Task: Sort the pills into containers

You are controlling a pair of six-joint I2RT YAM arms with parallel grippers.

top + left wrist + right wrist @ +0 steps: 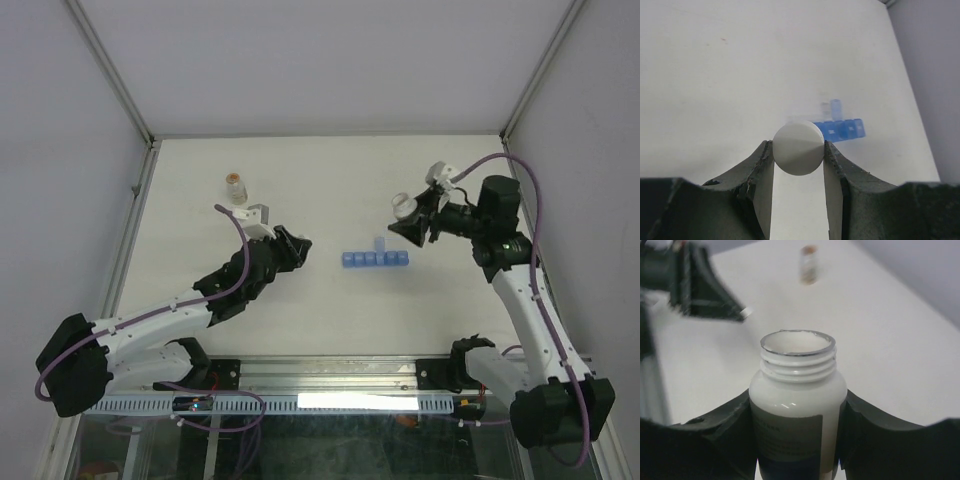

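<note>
Six blue containers [375,261], contents unclear

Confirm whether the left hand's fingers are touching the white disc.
Touching. The left wrist view shows the white disc pinched between the two fingers of the left hand, each pressed against its rim with no gap.
</note>
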